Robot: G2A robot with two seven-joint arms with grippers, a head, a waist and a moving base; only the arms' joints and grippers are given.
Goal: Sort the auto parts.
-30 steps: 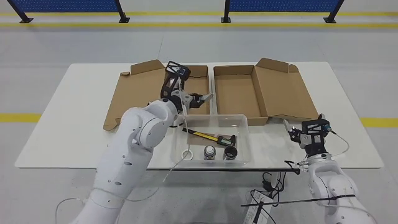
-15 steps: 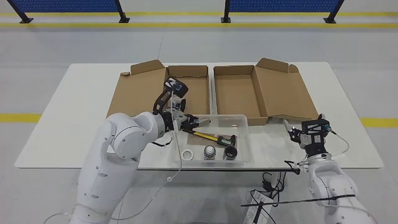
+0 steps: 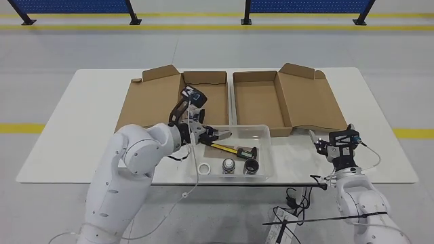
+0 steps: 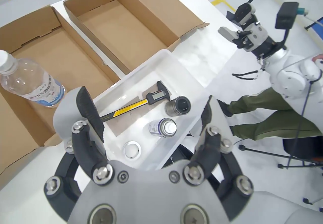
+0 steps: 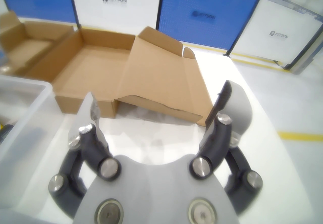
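A clear plastic bin (image 3: 263,133) at the table's front holds a yellow-and-black caliper (image 4: 141,104), a black bearing sleeve (image 4: 178,106), a small metal can (image 4: 162,128) and a white ring (image 4: 131,150). My left gripper (image 3: 209,134) hovers open and empty over the bin's left end, above the caliper (image 3: 227,149). A water bottle (image 4: 27,83) stands in the left cardboard box (image 4: 50,50). My right gripper (image 3: 317,139) stands open and empty near the table's front right edge, in front of the right cardboard box (image 5: 101,63).
Both boxes (image 3: 261,102) lie open side by side behind the bin, flaps spread outward. Bare white table (image 3: 88,129) stretches left of the boxes and around the right gripper. The bin's front wall sits near the table edge.
My left gripper has come back from over the left box toward the bin and now hangs open over the bin's left end. The right arm has stayed still.
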